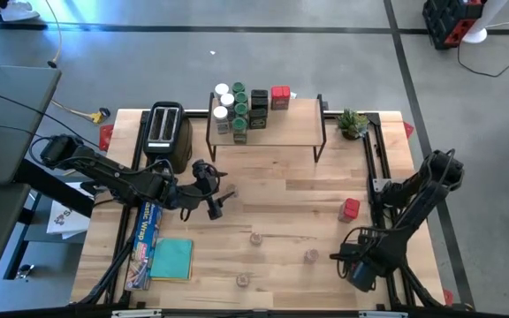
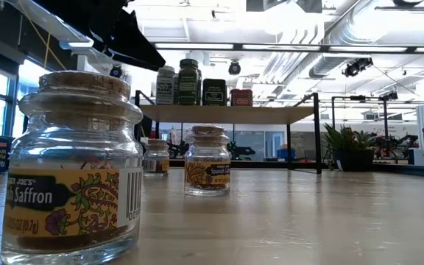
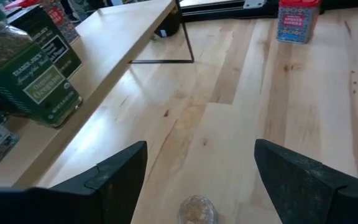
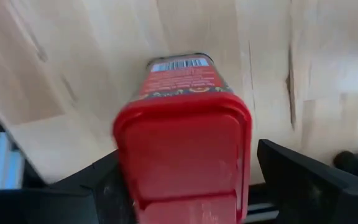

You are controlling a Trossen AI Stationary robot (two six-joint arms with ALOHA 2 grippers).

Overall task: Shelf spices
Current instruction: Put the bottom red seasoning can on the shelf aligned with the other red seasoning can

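Wooden table (image 1: 281, 203), scattered spices (image 1: 257, 238)

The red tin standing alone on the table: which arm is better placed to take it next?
Right. The red tin stands on the table's right side, and the open right gripper has it directly before its fingers. The left gripper, also open, is over the table's middle, farther away.
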